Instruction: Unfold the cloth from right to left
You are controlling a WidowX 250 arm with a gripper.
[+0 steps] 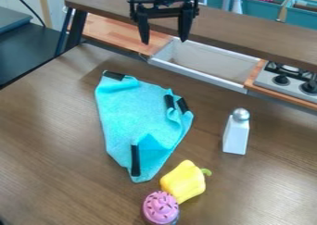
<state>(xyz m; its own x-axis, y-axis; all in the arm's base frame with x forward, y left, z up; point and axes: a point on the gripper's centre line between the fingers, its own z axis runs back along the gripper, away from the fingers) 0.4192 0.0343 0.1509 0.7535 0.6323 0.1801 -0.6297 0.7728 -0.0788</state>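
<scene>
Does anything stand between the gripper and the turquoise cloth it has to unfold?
Nothing visible stands between the gripper and the cloth; the yellow pepper and cupcake sit near the cloth's opposite end, the white shaker off to one side.

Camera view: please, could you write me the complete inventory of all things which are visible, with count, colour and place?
Cloth: one, turquoise, partly folded, left of centre on the table
Black strips: four, black, on the cloth
Bell pepper: one, yellow with green stem, lower middle
Cupcake: one, pink top with dark sprinkles, bottom edge, beside the pepper
Shaker: one, white with silver top, upright, right side
Table: one, brown, under these things
Shelf: one, brown, across the top
Sink: one, whitish, beyond the table
Stove: one, grey with black knobs, right edge
Bins: at least two, teal, top right
Robot hand: one, black, top middle
</scene>
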